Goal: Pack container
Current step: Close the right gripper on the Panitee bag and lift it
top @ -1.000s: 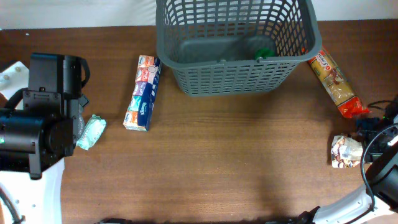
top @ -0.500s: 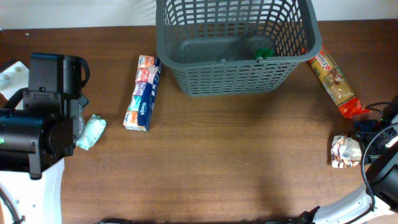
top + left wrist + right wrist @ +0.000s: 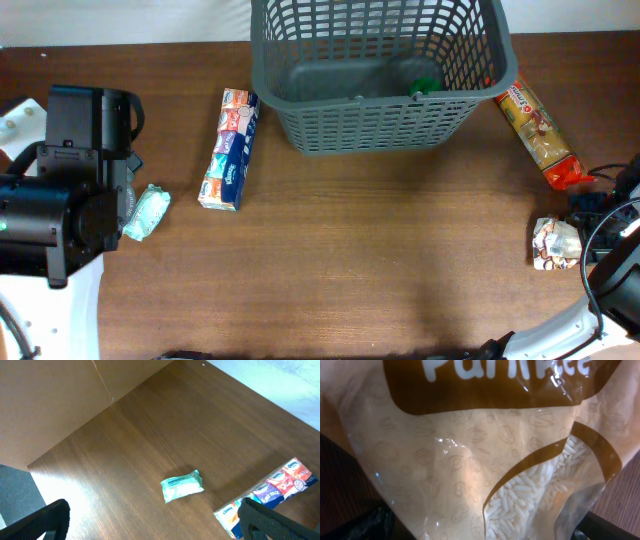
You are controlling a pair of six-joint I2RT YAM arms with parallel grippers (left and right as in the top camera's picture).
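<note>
While spread wide, hovers above a wipes packet (image 3: pixel 182 486) (left end effector (image 3: pixel 155 515)); right end effector (image 3: pixel 480 527) likewise splayed, a rice bag (image 3: pixel 470 460) close before it. Grey lattice basket (image 3: pixel 380 125) at far edge of surface (image 3: pixel 380 260).

Container (image 3: pixel 380 125): dark grey lattice basket, upright, open-topped, far centre.

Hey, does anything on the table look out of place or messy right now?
Nothing looks spilled or damaged. The odd bit: the basket shows only a small green item inside, while the tissue pack, wipes packet, long bag and small packet lie scattered outside, the long bag slanting by its right corner.
</note>
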